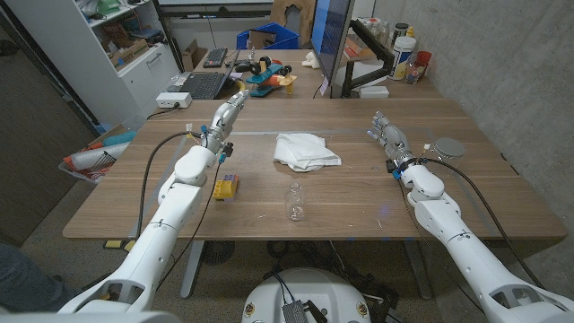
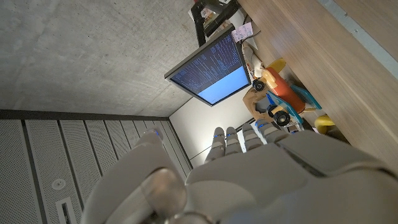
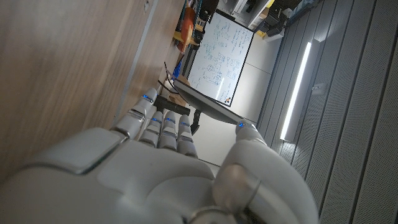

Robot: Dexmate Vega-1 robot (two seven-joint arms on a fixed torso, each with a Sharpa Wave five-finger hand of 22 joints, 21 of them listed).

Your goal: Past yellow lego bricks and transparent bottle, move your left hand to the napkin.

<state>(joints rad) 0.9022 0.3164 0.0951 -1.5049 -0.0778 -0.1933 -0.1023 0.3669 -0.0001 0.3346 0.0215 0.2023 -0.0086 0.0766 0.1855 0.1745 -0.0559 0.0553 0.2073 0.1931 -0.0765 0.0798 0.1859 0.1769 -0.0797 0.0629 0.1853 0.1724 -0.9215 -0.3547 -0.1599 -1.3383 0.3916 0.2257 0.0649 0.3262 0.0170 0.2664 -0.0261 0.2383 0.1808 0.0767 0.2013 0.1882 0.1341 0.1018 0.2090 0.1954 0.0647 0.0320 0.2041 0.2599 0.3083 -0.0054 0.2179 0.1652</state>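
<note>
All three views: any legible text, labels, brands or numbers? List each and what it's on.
None can be read.
Monitor in the left wrist view: rows of light text on a dark screen, too small to read.
Whiteboard in the right wrist view: handwritten marks and sketches, blurred.
Transparent bottle, yellow lego bricks, napkin: no print visible.

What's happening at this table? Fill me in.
A two-armed robot is at a wooden table, holding nothing. Its left robot hand is raised near the table's far left side, fingers extended, to the left of the white napkin and not touching it. The yellow lego bricks and transparent bottle sit nearer the robot. The right robot hand is open at the right.
</note>
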